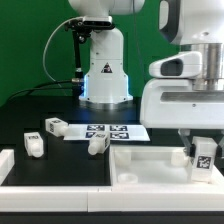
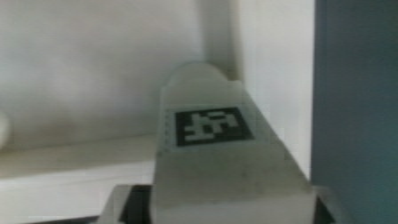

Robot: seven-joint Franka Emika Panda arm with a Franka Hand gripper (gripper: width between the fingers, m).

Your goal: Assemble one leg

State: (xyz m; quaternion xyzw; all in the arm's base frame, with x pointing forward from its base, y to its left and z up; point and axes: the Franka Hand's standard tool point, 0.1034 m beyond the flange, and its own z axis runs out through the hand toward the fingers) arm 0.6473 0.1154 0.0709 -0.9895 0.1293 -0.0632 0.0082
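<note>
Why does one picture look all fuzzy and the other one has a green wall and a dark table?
In the wrist view, the leg sits so close to the camera that it looks soft and blurry, though its tag still reads. In the exterior view, the green backdrop is bright, the table is dark, and the white tabletop nearly washes out.

Exterior cam sat above table level, facing the arm base (image 1: 104, 72); wrist cam looked close at the tagged leg (image 2: 217, 150), seen in both.
</note>
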